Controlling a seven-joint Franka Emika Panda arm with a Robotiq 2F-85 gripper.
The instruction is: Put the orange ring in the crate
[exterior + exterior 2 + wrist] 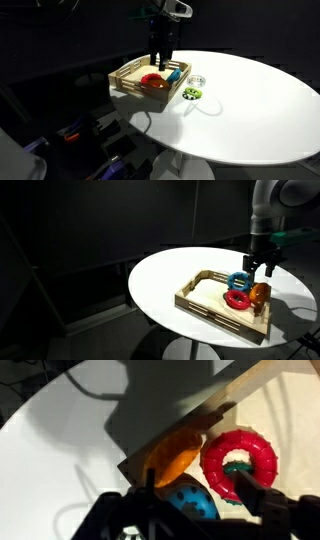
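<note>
Four rings lie in the crate (215,317): orange ring (172,455) tilted vs the wall, red ring (240,455) just beside it, dark green ring under the red one, blue ring (190,502) nearer the wrist cam. Gripper (258,266) hangs above them, jaws apart, holding nothing afaict. Ring looks delivered, so lift straight up w/o sideways drift, or you may clip it & tip it over the wall.
</note>
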